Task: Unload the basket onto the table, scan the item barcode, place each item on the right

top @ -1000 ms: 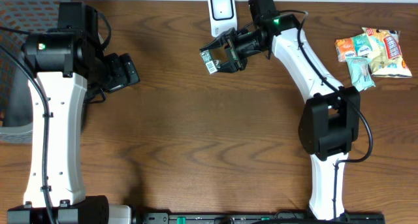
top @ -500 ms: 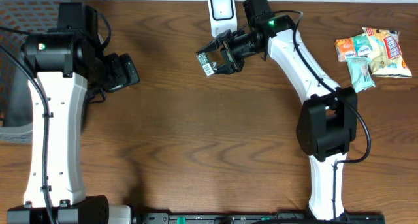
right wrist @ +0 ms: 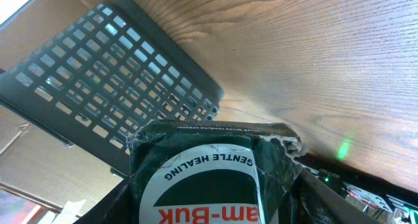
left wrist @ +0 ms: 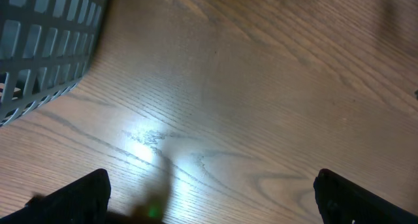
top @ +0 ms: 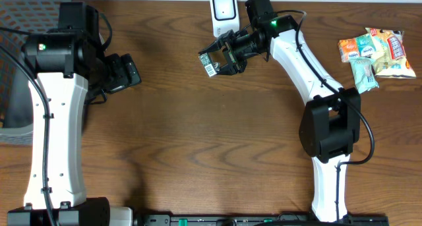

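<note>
Overhead: right gripper [top: 223,56] clamps a dark crinkled pouch [top: 210,60] at 12 o'clock well above the woodgrain table [top: 198,140], just 7 o'clock of the white boxy scanner [top: 223,6]. The pouch's long axis appears to run 11 to 5, with the barcode sticker [top: 211,68] facing up. Right wrist: round white label [right wrist: 209,185], ragged edge. Left gripper [top: 127,72] gapes wide, empty.

Scanner [top: 223,6] at back centre, packet [top: 210,62] near its front-left, snacks [top: 373,51] far right, basket [top: 16,28] far left.
</note>
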### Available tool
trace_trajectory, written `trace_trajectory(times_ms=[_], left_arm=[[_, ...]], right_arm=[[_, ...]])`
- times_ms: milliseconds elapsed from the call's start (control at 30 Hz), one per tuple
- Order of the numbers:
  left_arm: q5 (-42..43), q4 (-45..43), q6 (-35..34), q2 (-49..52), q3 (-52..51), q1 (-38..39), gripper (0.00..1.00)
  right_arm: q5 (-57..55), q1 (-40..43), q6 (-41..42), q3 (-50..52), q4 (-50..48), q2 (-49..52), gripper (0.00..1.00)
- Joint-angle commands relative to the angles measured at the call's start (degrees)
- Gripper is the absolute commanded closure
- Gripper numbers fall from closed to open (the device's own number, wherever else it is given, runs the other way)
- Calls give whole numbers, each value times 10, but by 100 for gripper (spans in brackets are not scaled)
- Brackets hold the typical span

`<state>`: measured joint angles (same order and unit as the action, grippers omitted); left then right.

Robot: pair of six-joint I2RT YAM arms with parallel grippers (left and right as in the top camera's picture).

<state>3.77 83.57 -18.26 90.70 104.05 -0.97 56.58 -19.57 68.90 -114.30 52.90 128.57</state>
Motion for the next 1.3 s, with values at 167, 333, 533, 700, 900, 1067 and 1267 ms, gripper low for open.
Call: trace_trajectory(times_ms=[167, 333, 533, 700, 900, 1067, 1267], left_arm=[[-1, 2, -7, 1, -3, -1, 2], [-1, 2, -7, 1, -3, -1, 2], [-1, 2, -7, 1, -3, -1, 2], [-1, 2, -7, 1, -3, -1, 2], [-1, 2, -7, 1, -3, -1, 2], [-1, 2, -7, 1, -3, -1, 2], [-1, 2, -7, 1, -3, -1, 2]], right_arm=[[3, -9, 7, 0, 0, -7, 52], [3, -12, 7, 0, 0, -7, 53], [3, -15, -2, 0, 0, -7, 53], [3, -15, -4, 0, 0, -7, 53], [3, -15, -4, 0, 0, -7, 53], [3, -16, -13, 0, 0, -7, 53], [3, -16, -17, 0, 0, -7, 53]])
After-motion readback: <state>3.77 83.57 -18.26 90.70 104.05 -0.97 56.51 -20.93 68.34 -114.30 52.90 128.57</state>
